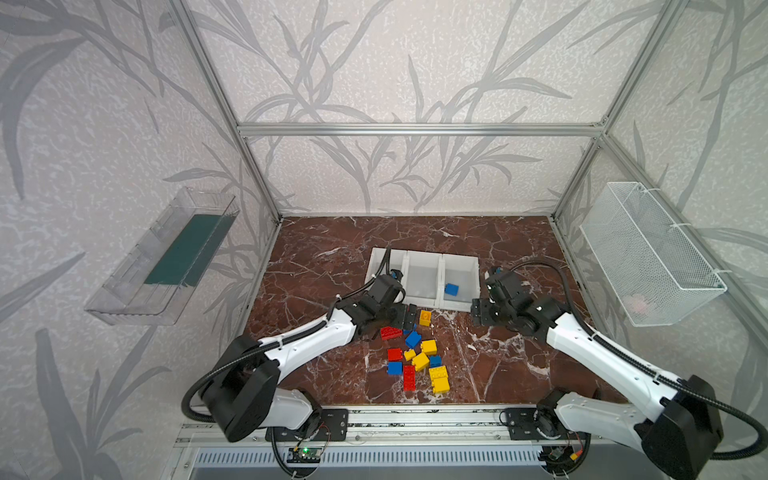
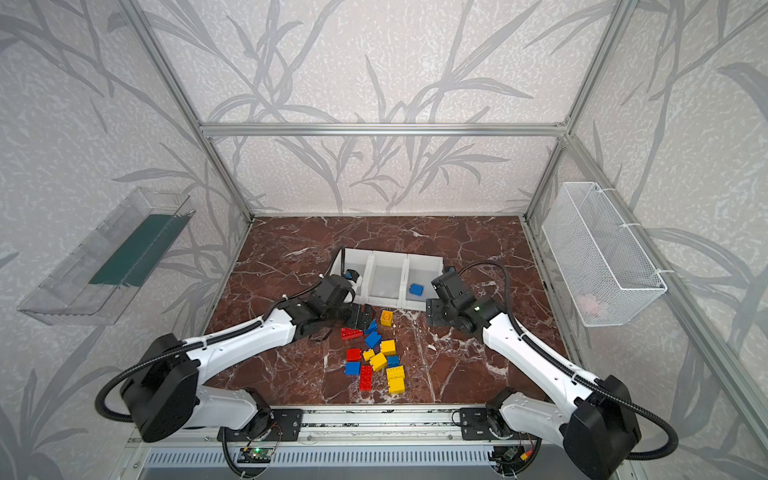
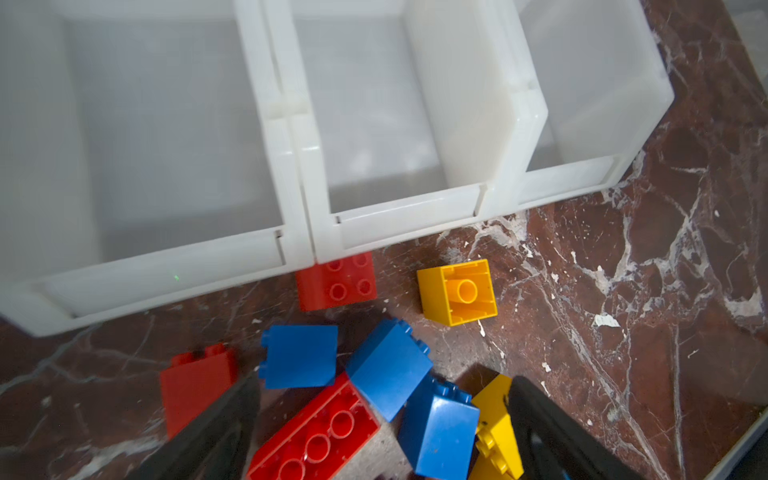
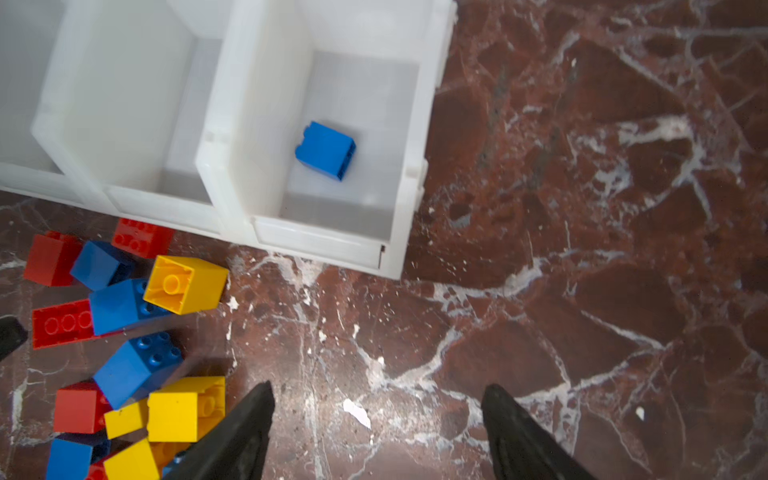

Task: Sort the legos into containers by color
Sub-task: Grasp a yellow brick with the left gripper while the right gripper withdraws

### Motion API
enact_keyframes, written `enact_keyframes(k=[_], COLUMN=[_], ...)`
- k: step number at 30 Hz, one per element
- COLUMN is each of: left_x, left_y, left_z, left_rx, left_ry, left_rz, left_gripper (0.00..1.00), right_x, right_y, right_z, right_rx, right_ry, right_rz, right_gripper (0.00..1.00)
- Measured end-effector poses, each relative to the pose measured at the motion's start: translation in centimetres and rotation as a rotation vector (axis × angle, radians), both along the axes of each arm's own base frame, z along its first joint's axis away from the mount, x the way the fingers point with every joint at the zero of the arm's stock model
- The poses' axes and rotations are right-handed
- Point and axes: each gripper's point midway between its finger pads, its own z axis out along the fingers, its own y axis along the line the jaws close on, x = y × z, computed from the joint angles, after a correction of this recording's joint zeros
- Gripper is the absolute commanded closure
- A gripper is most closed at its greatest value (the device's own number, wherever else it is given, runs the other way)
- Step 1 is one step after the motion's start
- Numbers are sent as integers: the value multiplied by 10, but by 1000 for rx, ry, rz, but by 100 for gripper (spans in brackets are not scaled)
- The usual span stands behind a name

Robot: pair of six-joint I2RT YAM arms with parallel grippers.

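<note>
Your right gripper (image 4: 380, 388) stands wide open and holds nothing, over the bare marble table (image 4: 582, 208) just right of the containers (image 1: 442, 272) at centre frame. One blue brick (image 1: 451, 289) lies in the rightmost bin. Your left gripper (image 3: 382, 386) is spread wide too, holding nothing, straddling the top of the legos (image 1: 429, 346) heaped just below the bins.

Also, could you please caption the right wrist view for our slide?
Open right gripper over red marble tabletop; one blue studded plastic brick in end white plastic bin; other bricks unsorted.
</note>
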Motion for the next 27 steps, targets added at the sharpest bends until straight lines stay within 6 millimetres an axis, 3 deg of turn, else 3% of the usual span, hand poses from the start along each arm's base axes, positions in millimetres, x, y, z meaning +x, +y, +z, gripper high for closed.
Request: enact_keyframes(k=[4,11,19,27], left_x=[4,4,0,7], left_y=[-22,-47,-57,-65], left_z=[-13,-32,-45,-52], left_rx=[46,117,164,191], left_ry=[43,100,131,134], left_rz=[-44,-105,-137,-145], left_gripper=[12,22,30,47], right_x=[-15,-18,-16,-16], right_y=[-10,-12,-11,-11], right_z=[-8,-10,-11,-12], right_rx=[9,26,30,29], right_ry=[20,26,29,30], right_rz=[-33,-60,-68,-68], right_gripper=[21,21,21,21])
